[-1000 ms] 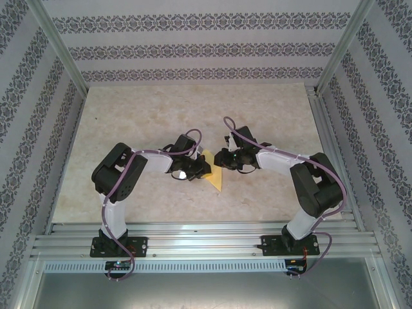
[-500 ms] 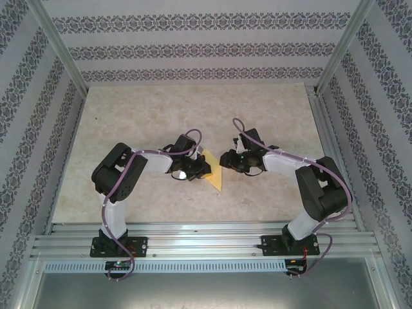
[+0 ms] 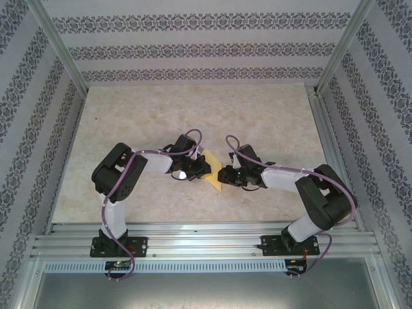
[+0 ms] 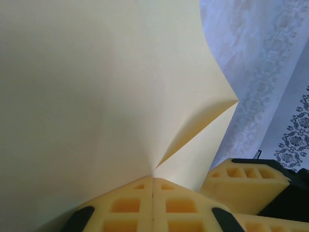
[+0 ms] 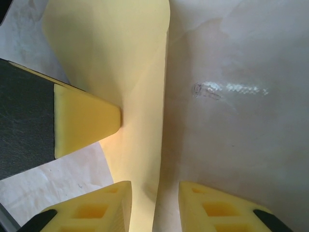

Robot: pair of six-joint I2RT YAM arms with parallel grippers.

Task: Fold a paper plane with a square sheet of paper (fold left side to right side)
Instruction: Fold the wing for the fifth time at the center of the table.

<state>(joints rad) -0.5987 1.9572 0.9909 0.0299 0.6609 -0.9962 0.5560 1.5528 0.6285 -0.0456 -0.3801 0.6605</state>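
**Item 1, left hand** [image 4: 152, 182]: pads pressed together and clamped on the square sheet of paper [image 4: 96, 96] at a creased spot. It holds the sheet up off the worktop [image 3: 270, 116], bowed and part-folded, with one flap jutting to a point. It has not moved over the last second.

**Item 2, right hand** [image 5: 154, 187]: pads apart, straddling the sheet's free edge, which stands in the gap. Whether the edge touches either pad I cannot tell, and nothing is clamped.
- Change noted: a second ago this hand sat beside the far part of the sheet. It has since dropped toward the near tip and come in from the right, so that the edge now runs between its pads.
- Reading: this looks like lining up a second grip, so the held side can be carried across and creased. The left-to-right fold seems under way but not finished, and there is no dart shape yet.

**Item 3, sheet:** mid-worktop, between the two hands, mustard-yellow, unmarked.

**Count:** hands, two; arms, two; sheets, one; worktop, one
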